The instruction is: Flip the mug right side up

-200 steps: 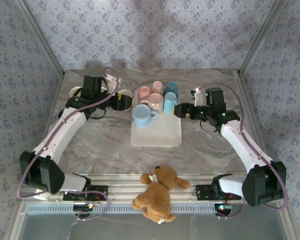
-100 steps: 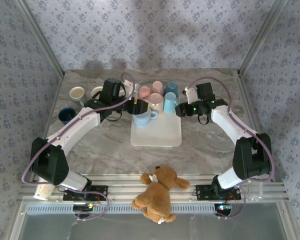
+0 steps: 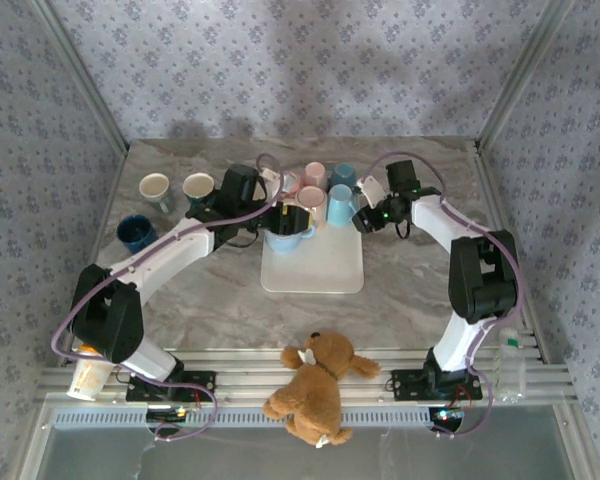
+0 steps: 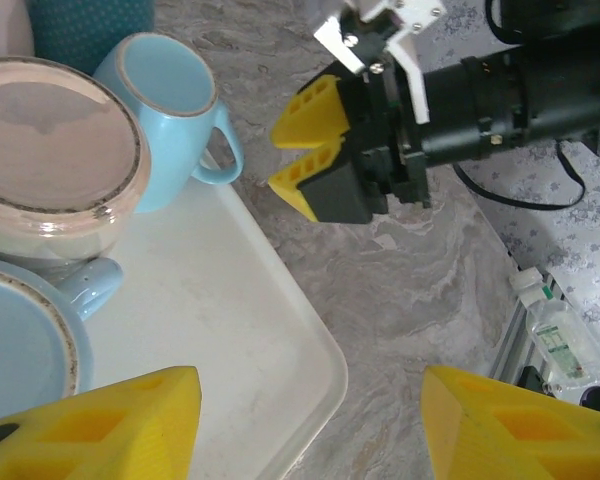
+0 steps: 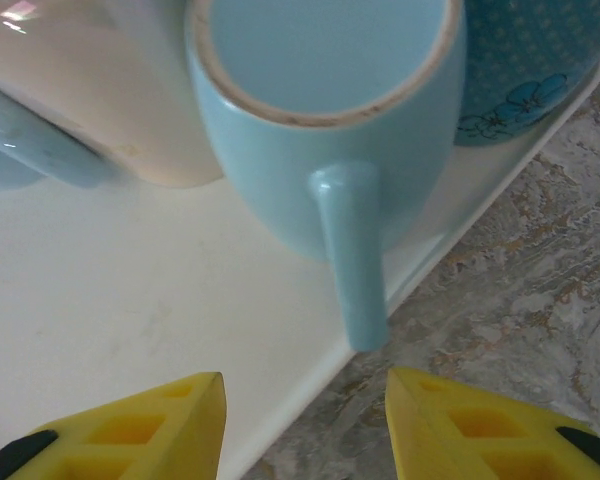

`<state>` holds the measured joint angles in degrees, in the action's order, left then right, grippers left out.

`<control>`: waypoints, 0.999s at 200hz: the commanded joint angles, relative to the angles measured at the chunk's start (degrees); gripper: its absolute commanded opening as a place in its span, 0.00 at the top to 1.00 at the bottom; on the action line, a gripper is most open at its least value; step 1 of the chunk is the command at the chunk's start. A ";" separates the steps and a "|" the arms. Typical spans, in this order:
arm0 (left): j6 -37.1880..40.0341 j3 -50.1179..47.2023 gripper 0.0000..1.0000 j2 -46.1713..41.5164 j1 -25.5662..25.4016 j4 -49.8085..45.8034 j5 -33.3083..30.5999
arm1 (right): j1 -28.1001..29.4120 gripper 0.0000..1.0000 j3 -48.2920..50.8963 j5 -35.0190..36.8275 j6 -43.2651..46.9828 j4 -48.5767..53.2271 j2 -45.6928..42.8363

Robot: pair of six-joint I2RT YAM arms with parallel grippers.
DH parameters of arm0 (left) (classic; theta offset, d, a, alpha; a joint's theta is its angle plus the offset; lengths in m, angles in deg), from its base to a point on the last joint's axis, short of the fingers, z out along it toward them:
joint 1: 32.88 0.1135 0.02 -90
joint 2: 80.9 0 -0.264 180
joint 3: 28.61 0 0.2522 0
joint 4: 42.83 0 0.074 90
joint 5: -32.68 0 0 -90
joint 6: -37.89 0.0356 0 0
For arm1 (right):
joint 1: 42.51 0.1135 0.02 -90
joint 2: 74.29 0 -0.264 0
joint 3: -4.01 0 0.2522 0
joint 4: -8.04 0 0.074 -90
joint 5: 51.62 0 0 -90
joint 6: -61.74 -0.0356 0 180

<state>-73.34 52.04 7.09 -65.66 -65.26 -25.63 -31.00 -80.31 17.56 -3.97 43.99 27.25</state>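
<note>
1. You find the light blue mug (image 5: 320,110) bottom up on the white tray (image 3: 315,270), at its right rear, close to the tray's right edge.
2. Its flat base faces up with a bare ring around it, and its handle (image 5: 350,255) juts out toward the tray's rim.
3. Your right gripper (image 5: 305,385) sits just off that edge, facing the handle. Its jaws are apart, one yellow finger on each side of the handle's line; the handle tip lies ahead of them, untouched.
4. From the left wrist you see the same fingers (image 4: 305,105) with only a narrow gap, close to the mug but not on it.
5. Your left gripper (image 4: 310,400) hangs over the tray's middle part, jaws wide apart, nothing between them but tray corner and marbled table (image 3: 200,290).
6. A pink mug (image 4: 55,150), also base up, touches the task mug's left side; a teal mug (image 5: 540,60) stands just behind it.
7. A larger blue mug (image 4: 20,350) stands base up under your left wrist.
</note>
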 commanded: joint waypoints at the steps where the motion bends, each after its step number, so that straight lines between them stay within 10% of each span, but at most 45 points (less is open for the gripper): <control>1: -0.70 1.33 0.40 0.82 -0.48 2.16 0.13 | -1.08 0.51 -1.95 -1.54 4.22 -1.98 2.62; 200: -1.27 1.92 0.41 1.80 -0.67 2.06 0.75 | -0.51 0.67 -0.82 -2.77 5.24 -14.52 9.26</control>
<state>-74.30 52.08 8.42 -65.92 -64.06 -25.61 -31.57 -81.62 15.39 1.35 32.45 36.71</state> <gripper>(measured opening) 0.587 0.354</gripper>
